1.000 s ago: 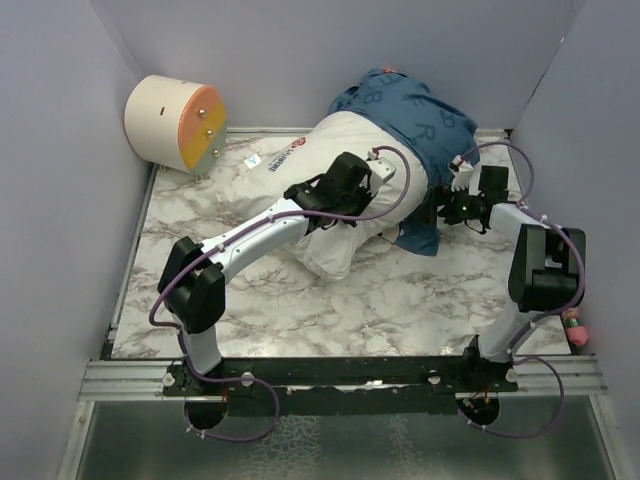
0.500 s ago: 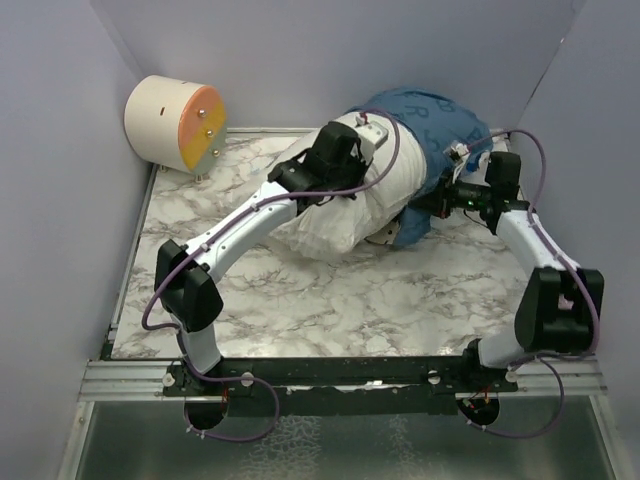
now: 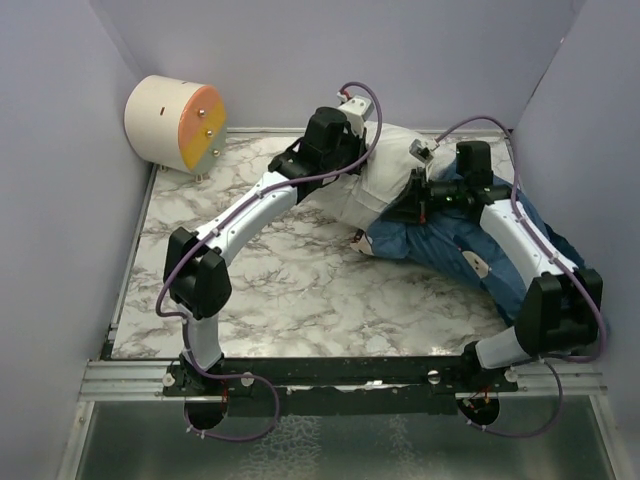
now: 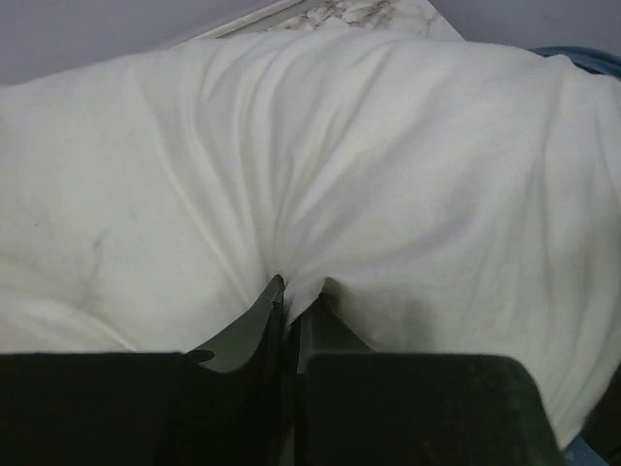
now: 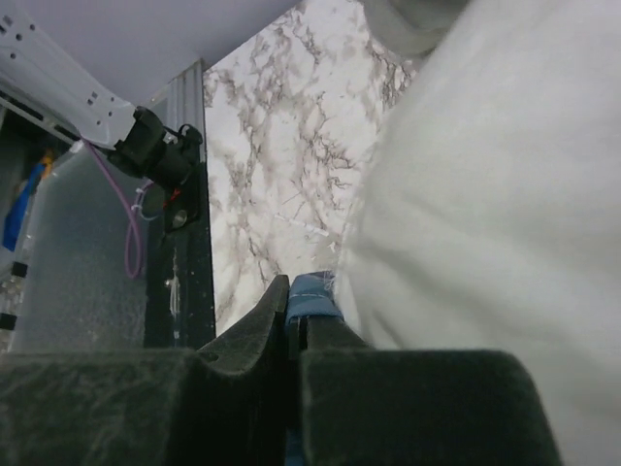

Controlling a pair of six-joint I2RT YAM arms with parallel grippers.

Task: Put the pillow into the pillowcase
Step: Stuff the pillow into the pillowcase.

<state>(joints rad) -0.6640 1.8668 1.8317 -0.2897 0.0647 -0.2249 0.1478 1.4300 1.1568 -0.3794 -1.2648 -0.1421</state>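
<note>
A cream cylinder with an orange face (image 3: 173, 122) lies at the marble table's (image 3: 290, 290) far-left corner

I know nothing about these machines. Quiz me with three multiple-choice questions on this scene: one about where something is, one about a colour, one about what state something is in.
1. Where does the cream cylinder with the orange face sit?
A. far left corner of the table
B. near right corner
C. on top of the pillow

2. What colour is the pillowcase?
A. red
B. blue
C. green

3. What is the left gripper doing?
A. jaws wide open above the table
B. jaws shut on a fold of the pillow
C. holding the cylinder

Answers: 1 A, the top view shows it against the walls at the far left corner. 2 B, blue fabric lies under the right arm. 3 B, the left wrist view shows white fabric pinched between closed jaws.
</note>
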